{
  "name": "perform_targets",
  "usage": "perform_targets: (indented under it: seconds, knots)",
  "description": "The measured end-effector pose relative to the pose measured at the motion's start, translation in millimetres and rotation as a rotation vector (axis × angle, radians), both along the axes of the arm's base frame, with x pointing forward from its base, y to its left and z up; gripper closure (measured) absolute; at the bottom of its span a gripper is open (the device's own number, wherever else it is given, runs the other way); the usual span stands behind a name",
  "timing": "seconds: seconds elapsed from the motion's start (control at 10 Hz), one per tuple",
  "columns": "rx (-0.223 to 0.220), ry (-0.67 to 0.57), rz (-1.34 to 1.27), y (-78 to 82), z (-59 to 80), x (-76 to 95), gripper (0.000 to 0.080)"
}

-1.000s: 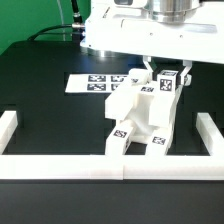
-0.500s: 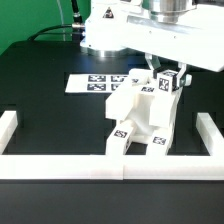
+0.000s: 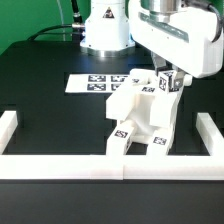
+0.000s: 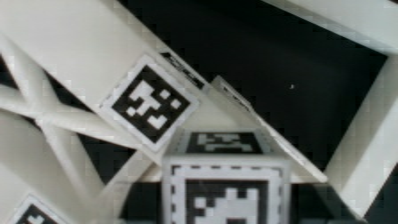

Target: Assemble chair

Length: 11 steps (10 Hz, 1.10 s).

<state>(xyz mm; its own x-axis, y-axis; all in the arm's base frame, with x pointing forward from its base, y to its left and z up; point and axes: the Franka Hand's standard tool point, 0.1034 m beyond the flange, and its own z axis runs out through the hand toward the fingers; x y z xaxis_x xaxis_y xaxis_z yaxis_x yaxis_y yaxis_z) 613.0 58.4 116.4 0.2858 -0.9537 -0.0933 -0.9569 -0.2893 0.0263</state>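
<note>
One hand (image 3: 168, 77) sits at the top of the chair (image 3: 138, 115), toward that chair's side on the exterior view's right. Its fingers (image 3: 158, 77) flank a tagged upper piece; whether they are clenched on it or slack I cannot tell. The wrist view is filled with the chair's white bars and square tags (image 4: 151, 100), seen close. The chair stands on the black bench (image 3: 40, 115). Beyond the chair, toward the exterior view's left, lies the marker board (image 3: 92, 83), partly hidden by it. White border rails (image 3: 110, 166) run in front of the chair and well apart on either side.
</note>
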Motion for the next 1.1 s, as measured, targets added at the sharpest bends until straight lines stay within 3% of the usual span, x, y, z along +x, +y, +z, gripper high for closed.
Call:
perform_targets:
  seconds: [0.7,1.0,1.1]
  knots:
    - [0.009,0.043,-0.475,8.4,-0.1,0.1,0.0511]
    - [0.01,0.047,-0.512,10.2,-0.1,0.2,0.0511]
    - [0.011,0.05,-0.438,9.3,-0.4,-1.3,0.0312]
